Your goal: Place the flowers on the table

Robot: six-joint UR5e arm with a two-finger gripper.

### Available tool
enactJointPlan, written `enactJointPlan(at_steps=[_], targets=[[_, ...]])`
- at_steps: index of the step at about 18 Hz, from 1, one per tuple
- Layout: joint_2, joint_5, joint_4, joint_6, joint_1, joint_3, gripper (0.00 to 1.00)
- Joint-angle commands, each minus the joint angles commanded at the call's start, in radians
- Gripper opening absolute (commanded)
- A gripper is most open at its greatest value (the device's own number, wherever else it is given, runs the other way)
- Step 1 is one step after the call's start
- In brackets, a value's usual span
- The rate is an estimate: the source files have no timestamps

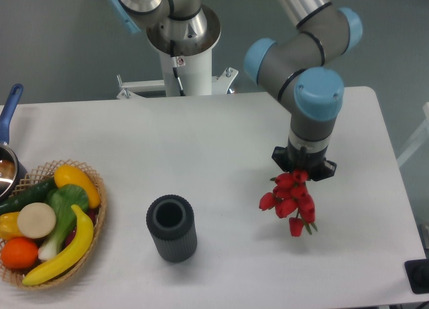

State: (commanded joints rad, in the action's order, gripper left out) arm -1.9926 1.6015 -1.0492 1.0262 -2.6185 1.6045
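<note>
White table (pixel 221 135) carries a vase (pixel 171 228) and basket (pixel 50 222), while the end effector (pixel 303 171) pinches the flowers (pixel 289 200) low over its right side, apparently to lay them down

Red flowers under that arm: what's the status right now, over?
Gripper pointing down, fingers hidden, grip unconfirmed. Red tulip-like flowers bunched directly beneath it, over the white table. Dark ribbed cylinder stands well aside, nothing blocking.
</note>
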Motion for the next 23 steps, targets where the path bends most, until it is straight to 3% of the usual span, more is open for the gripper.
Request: enactJointPlan(at_steps=[2, 4, 10, 13, 14, 23], targets=[[0.0, -0.002, 0.0, 0.0, 0.002, 0.006, 0.61], [-0.012, -0.003, 0.005, -0.002, 0.008, 0.008, 1.0], [-0.002, -0.003, 0.037, -0.032, 0.011, 0.021, 1.0], [0.017, 0.002, 0.194, -0.031, 0.002, 0.101, 1.0], [0.031, 0.006, 0.207, -0.029, -0.008, 0.118, 1.0], [0.101, 0.0, 0.204, 0.092, -0.109, 0.146, 1.0]])
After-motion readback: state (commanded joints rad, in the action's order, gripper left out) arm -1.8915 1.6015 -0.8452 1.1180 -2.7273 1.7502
